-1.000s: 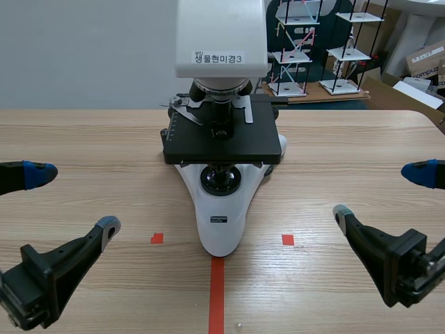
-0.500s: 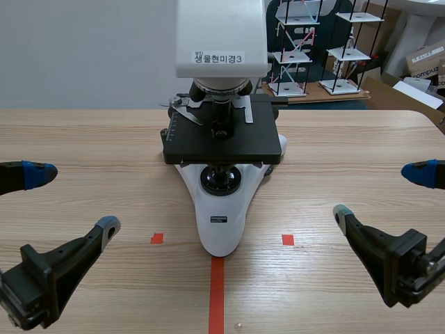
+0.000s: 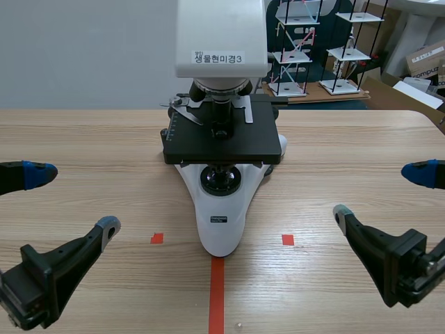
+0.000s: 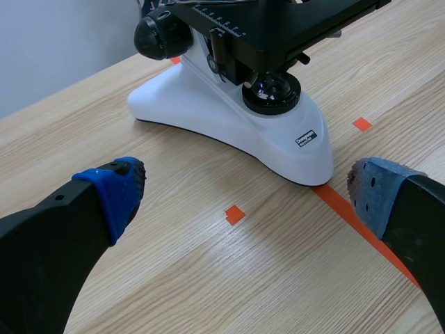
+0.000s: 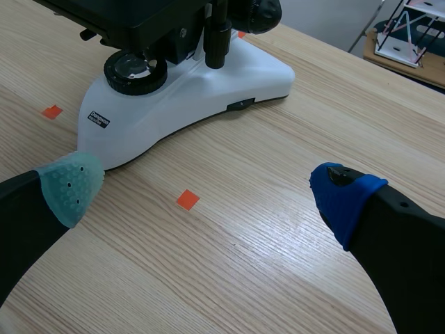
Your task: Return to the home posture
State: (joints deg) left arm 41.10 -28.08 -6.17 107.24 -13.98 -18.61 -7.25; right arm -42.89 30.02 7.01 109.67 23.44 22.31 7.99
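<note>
Microscope (image 3: 221, 209) stands mid tabletop (image 3: 90, 139), white base toward the robot, black stage above it (printed label (image 3: 217, 58) on the head). Left pincer (image 3: 73, 198) sits low, left of the microscope base and well apart from it, fingers spread wide, grasping nothing. Right pincer (image 3: 375, 191) mirrors it to the right of the base, also released and empty. Tape line (image 3: 216, 292) runs from the base's front tip toward the robot. Tape square (image 3: 157, 238) lies just left of that tip, second tape square (image 3: 288, 239) just right. Wire racks (image 3: 295, 49) stand behind the microscope, past the tabletop's far edge.
</note>
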